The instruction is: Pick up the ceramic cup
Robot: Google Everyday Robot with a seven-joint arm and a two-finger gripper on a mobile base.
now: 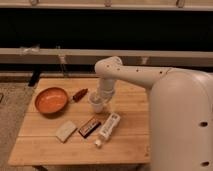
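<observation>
The ceramic cup (96,103) is a small pale tumbler standing upright near the middle of the wooden table (130,140). My gripper (103,100) hangs from the white arm right over and around the cup, with the wrist pointing down at it. The cup's right side is partly hidden behind the gripper. The cup's base looks to be on or just above the tabletop.
An orange bowl (51,100) sits at the left. A small red object (79,94) lies between bowl and cup. A pale sponge (65,131), a dark snack bar (89,127) and a lying white bottle (108,128) are at the front. A dark railing runs behind the table.
</observation>
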